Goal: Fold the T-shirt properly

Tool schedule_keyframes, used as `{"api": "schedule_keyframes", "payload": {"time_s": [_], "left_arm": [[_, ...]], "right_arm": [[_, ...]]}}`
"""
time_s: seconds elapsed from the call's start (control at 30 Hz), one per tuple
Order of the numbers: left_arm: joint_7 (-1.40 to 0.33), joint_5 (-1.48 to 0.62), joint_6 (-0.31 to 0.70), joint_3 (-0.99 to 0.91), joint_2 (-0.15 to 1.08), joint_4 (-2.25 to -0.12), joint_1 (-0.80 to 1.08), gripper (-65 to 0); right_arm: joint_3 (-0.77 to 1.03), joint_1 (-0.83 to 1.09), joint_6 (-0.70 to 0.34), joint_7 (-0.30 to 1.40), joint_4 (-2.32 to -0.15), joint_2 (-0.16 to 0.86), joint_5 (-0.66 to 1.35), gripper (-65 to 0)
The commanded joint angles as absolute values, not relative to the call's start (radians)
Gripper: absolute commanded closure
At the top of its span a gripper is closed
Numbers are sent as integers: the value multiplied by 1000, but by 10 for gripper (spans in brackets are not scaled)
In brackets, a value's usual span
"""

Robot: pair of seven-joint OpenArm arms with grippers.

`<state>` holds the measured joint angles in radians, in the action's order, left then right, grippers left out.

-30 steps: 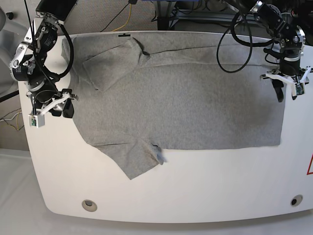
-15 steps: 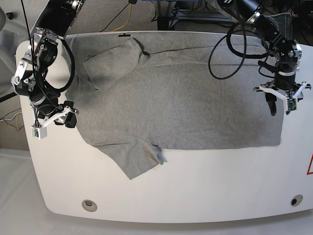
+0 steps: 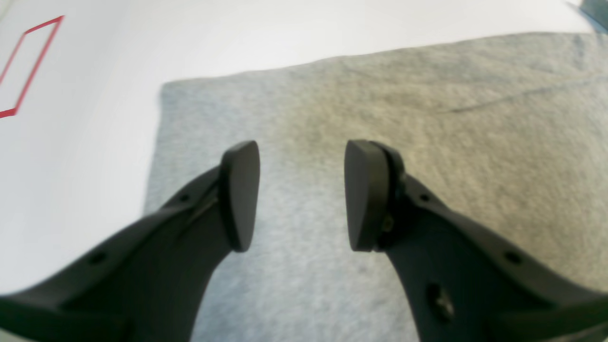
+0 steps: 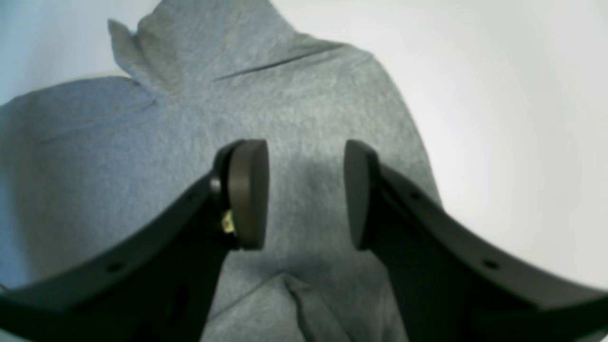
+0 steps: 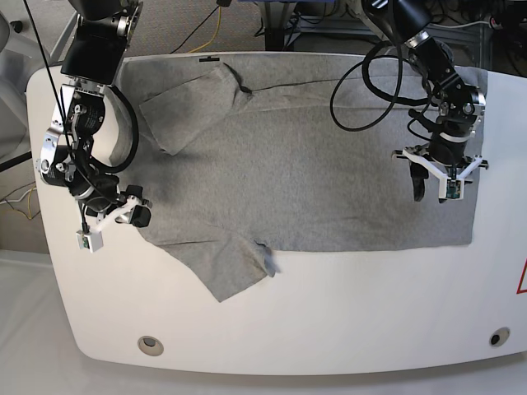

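The grey T-shirt (image 5: 313, 164) lies spread across the white table (image 5: 329, 313), collar end at the left and hem at the right. One sleeve (image 5: 185, 107) is folded onto the body. The other sleeve (image 5: 226, 263) sticks out toward the front edge. My left gripper (image 5: 432, 191) hangs open over the cloth near the hem. In the left wrist view the left gripper (image 3: 301, 194) has only flat T-shirt (image 3: 427, 118) below its gap. My right gripper (image 5: 132, 210) is open at the shirt's left edge. In the right wrist view the right gripper (image 4: 304, 194) hovers over the shirt's body near the collar end.
Two round holes (image 5: 150, 345) (image 5: 499, 336) sit near the table's front edge. A red outline (image 5: 522, 276) marks the right edge, also seen as a red outline (image 3: 28, 66) in the left wrist view. Black cables (image 5: 370, 82) loop above the shirt behind the left arm.
Both arms have come inward. The left gripper moved left and down from the table's right edge onto the cloth. The right gripper moved down and right to the shirt's edge. Both stayed open.
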<state>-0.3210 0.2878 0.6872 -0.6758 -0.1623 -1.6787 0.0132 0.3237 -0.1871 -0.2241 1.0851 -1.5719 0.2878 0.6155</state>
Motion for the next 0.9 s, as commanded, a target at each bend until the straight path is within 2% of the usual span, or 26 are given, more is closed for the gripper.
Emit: {"api": "schedule_keyframes", "payload": {"time_s": [0.0,0.37,0.5,0.87], "left_arm": [[-291,268,667,-665,-157,-1673,-7,-275],[-291,268,662,-664,-157,-1669,-2,-275],[-291,268,662,-665,-157,-1669,-1,-275],[-291,268,665,-665,-157,-1664,-1,-275]], "right_arm": [[326,-236,-226,1063,-1550,303,628,-257],[325,-254,-249,1063,-1527,283,486,-257],[325,-251,-282,1063,-1527,283,464,-257],[325,-231,-286,1063,-1527,283,464,-257]]}}
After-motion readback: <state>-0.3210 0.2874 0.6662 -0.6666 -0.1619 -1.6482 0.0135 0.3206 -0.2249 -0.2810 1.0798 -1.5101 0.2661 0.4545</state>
